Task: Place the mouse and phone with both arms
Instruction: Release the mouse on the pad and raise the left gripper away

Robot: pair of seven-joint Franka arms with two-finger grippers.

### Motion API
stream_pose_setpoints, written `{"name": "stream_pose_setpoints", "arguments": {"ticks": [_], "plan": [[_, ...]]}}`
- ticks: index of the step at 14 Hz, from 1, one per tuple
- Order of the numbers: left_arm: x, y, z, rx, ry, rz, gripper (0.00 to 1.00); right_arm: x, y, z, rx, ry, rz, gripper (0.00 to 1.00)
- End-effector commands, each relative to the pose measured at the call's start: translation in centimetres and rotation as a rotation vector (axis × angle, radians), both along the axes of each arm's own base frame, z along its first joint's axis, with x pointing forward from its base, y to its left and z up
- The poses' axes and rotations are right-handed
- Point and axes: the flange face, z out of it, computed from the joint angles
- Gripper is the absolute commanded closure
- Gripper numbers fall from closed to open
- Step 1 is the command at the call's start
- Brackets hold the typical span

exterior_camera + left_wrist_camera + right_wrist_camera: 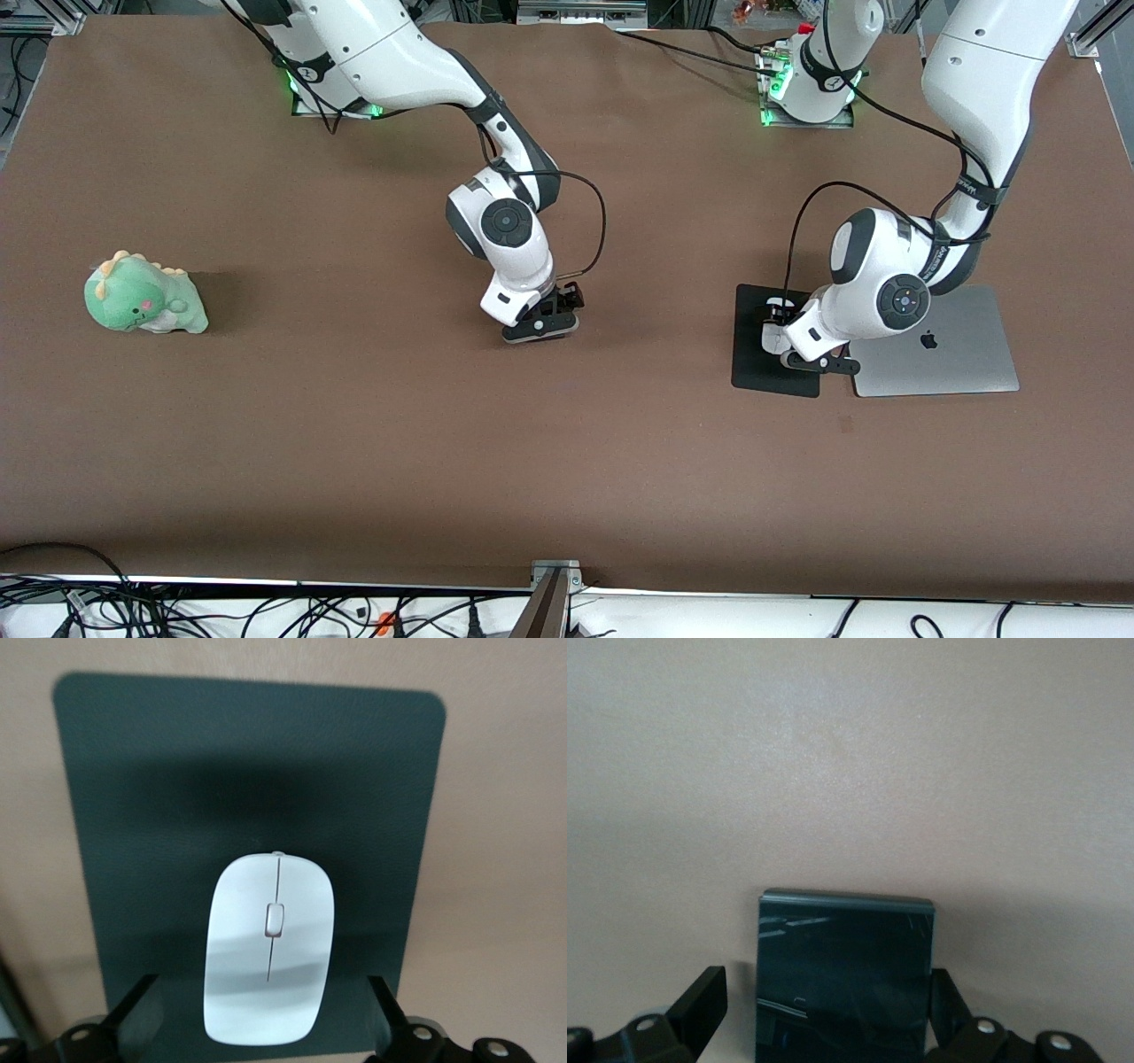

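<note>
The white mouse [270, 948] lies on the black mouse pad [133, 815], which also shows in the front view [753, 363]. My left gripper [784, 341] is low over the pad. In the left wrist view the left gripper [263, 985] is open, with a finger on each side of the mouse and a gap to both. The black phone [843, 979] lies flat on the brown table. My right gripper [826, 979] is open around it, one finger close against its edge and the other apart. In the front view the right gripper [542, 330] is down at mid-table and hides the phone.
A closed silver laptop [957, 354] lies beside the mouse pad toward the left arm's end. A green dinosaur plush [142, 294] sits toward the right arm's end. Brown table [354, 425] spreads between them.
</note>
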Motion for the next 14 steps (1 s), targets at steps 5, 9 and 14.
{"name": "stream_pose_setpoints", "arguments": {"ticks": [5,9,14], "plan": [[4.8,0.3,19.4,0.090,0.072,-0.079,0.00,-0.6,-0.2,-2.1,-0.022,-0.027,0.023,0.00],[3.0,-0.2,30.0,0.194,0.031,-0.133,0.00,-0.4,-0.2,-1.8,-0.018,-0.032,0.025,0.39],[-2.1,3.7,38.4,0.138,-0.009,-0.064,0.00,0.1,-0.3,-0.9,-0.035,-0.010,0.026,0.62]]}}
